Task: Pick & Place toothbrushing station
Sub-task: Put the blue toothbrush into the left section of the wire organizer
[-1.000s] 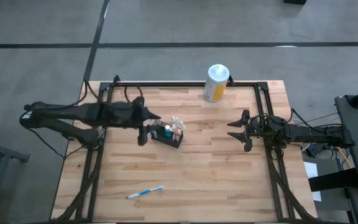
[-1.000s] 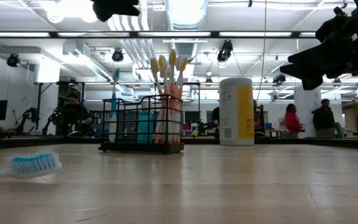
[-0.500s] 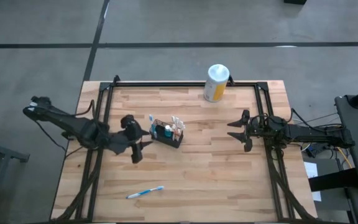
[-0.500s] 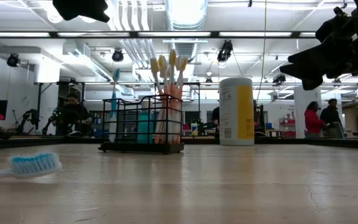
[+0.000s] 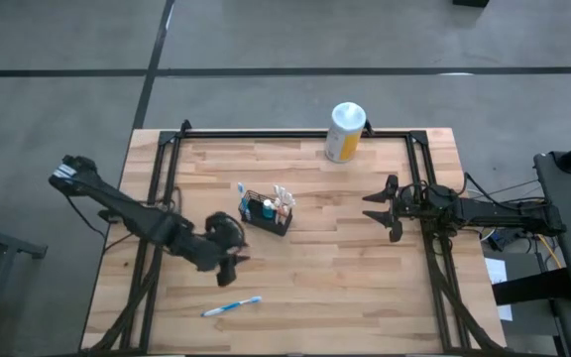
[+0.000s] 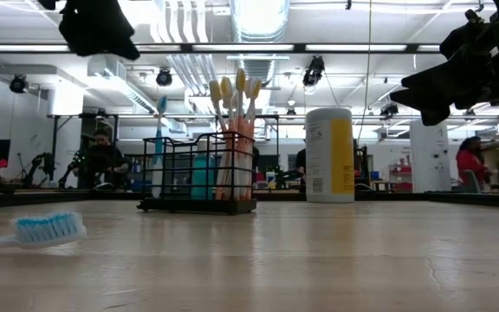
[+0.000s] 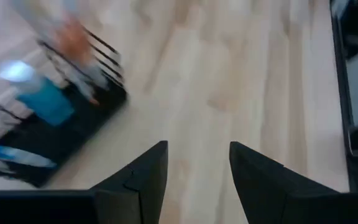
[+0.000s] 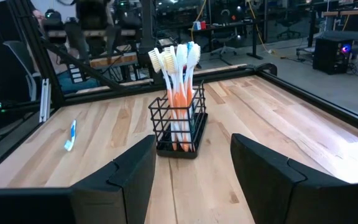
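The toothbrushing station, a small black wire-mesh basket (image 5: 266, 211), stands on its base mid-table; it also shows in the low view (image 6: 199, 176) and the right wrist view (image 8: 178, 127). Several orange-handled toothbrushes (image 8: 176, 59) stand upright in it, beside a teal item (image 7: 45, 102). A blue-and-white toothbrush (image 5: 232, 306) lies flat near the table's near edge. My left gripper (image 5: 230, 254) is open and empty above the table, between the basket and that toothbrush. My right gripper (image 5: 378, 208) is open and empty, right of the basket and raised.
A white-topped yellow-labelled canister (image 5: 345, 132) stands at the table's far edge. A black frame (image 5: 295, 134) runs along the far edge and both sides of the table. Bare wood lies between the basket and my right gripper. People stand in the room behind (image 6: 470, 165).
My left gripper has swung away from the basket's left side toward the table's near edge, toward the lying toothbrush, with its arm stretching diagonally across the table's left side. The basket and both toothbrush groups have stayed in place. My right arm has kept still.
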Tool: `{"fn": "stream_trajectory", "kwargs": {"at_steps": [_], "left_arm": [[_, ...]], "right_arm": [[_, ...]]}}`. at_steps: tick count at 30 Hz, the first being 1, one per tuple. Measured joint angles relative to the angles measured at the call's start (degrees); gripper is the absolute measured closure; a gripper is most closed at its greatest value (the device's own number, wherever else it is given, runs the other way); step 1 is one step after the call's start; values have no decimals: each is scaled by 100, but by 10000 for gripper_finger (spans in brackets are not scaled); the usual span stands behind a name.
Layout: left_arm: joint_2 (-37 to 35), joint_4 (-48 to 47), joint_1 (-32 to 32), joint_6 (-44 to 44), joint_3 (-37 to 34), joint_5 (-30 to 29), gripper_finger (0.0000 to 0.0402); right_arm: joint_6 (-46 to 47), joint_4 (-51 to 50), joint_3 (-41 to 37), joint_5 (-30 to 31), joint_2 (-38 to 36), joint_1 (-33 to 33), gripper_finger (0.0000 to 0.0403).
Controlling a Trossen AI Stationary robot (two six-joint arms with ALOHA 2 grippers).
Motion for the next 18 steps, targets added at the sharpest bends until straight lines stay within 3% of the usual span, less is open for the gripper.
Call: {"fn": "stream_trajectory", "kwargs": {"at_steps": [10, 18], "left_arm": [[1566, 14, -13, -59, 769, 866, 225], [2225, 18, -143, -450, 1174, 923, 225]], "right_arm": [[0, 1, 0, 2, 1, 2, 199], [0, 1, 0, 2, 1, 2, 199]]}}
